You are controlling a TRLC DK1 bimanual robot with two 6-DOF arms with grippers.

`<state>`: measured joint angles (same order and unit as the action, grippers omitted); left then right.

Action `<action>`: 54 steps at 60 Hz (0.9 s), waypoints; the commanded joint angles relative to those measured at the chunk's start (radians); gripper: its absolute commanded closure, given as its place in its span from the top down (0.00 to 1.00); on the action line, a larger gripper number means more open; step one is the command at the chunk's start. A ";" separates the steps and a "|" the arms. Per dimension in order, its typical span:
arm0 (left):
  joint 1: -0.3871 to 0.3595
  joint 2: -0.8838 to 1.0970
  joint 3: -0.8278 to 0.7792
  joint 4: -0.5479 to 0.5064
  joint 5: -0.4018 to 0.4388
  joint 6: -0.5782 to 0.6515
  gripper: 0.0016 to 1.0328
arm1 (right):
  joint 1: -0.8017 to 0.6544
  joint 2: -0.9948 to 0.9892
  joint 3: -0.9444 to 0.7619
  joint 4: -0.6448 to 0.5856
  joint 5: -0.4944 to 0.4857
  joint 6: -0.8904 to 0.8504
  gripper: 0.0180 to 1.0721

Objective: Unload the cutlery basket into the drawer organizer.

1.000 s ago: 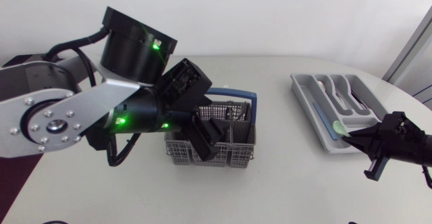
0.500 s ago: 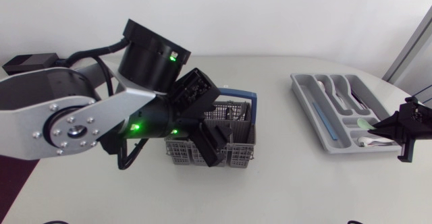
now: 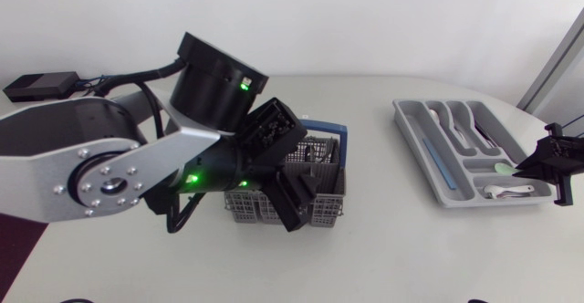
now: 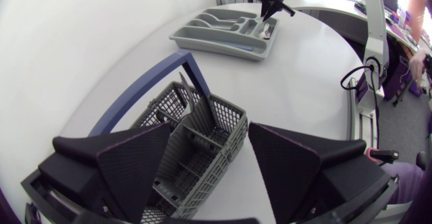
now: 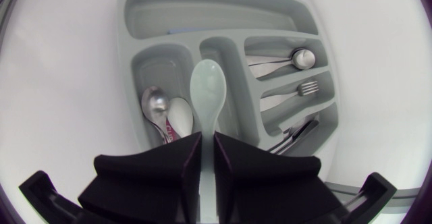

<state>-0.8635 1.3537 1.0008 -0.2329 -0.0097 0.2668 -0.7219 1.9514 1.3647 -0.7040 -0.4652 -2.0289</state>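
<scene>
White table (image 3: 392, 239): basket (image 3: 324, 157) mid-left, organizer (image 3: 438, 171) near the right edge.
Our left gripper (image 4: 210, 126) hangs spread over the basket, its arm hiding part; our right gripper (image 5: 208, 140) pinches a pale green spoon (image 5: 206, 89) above the organizer.

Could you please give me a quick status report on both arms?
Left gripper open over grey mesh cutlery basket with blue handle. Right gripper shut on pale green spoon, above grey drawer organizer. Nothing blocking.

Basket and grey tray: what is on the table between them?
Nothing. In the head view, only bare white table lies between the cutlery basket and the drawer organizer.
</scene>
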 commanded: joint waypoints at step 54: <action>-0.016 0.028 -0.030 0.046 -0.042 0.043 0.81 | 0.010 -0.022 -0.108 0.106 0.010 -0.056 0.48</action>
<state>-0.8665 1.3590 0.9936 -0.2043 -0.0364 0.2890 -0.7025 1.9896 1.2861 -0.5980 -0.4286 -2.0773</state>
